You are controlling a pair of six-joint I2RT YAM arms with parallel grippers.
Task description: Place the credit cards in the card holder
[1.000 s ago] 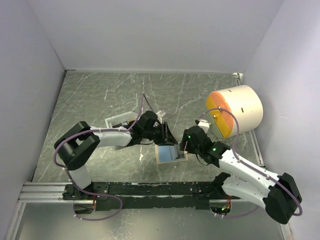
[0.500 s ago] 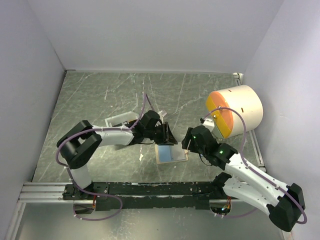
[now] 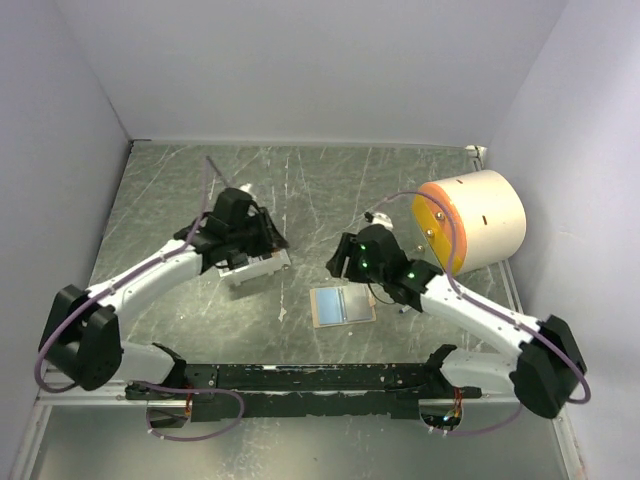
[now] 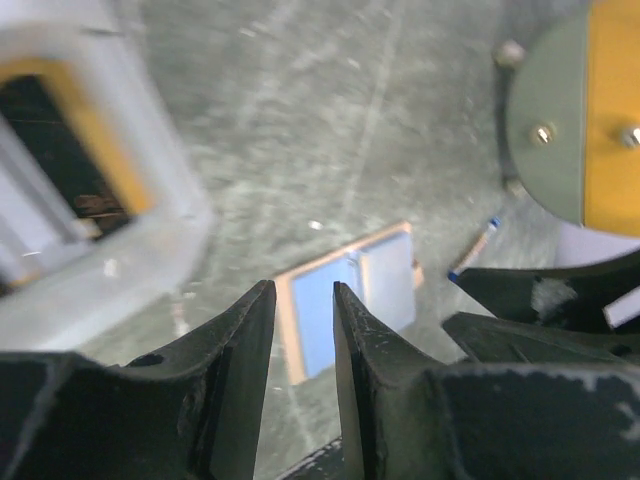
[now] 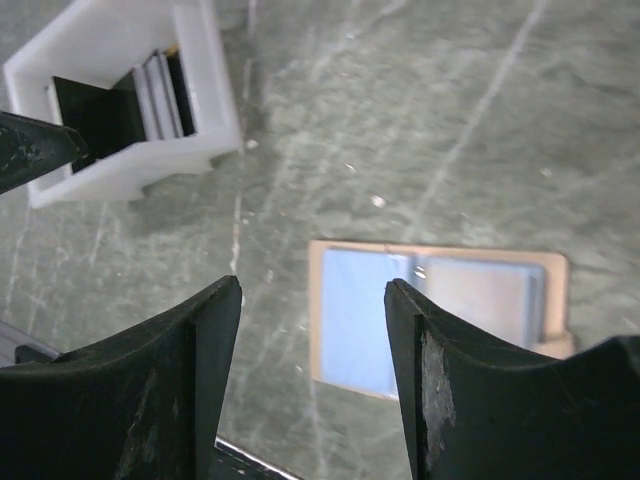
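The tan card holder [image 3: 342, 305] lies open and flat on the table. A blue card [image 5: 360, 320] sits in its left pocket and a grey card [image 5: 480, 295] in its right one. More credit cards [image 5: 160, 95], black, white and yellow-edged, stand in the white tray [image 3: 250, 270]. My left gripper [image 3: 270, 240] hovers over the tray's far right side. In the left wrist view it [image 4: 303, 290] is slightly open and empty. My right gripper [image 3: 342, 262] is partly open and empty, just beyond the holder; the right wrist view shows it [image 5: 312, 290] above the holder's left edge [image 5: 318, 300].
A big cream drum [image 3: 472, 225] with an orange and green face lies at the right, close behind my right arm. A thin pen [image 4: 473, 250] lies on the table between the holder and the drum. The tray's wall [image 5: 215, 90] is left of the holder.
My left arm swung left from over the holder to the tray. My right gripper moved back and left, away from the holder's right edge. The holder now lies uncovered and flat.
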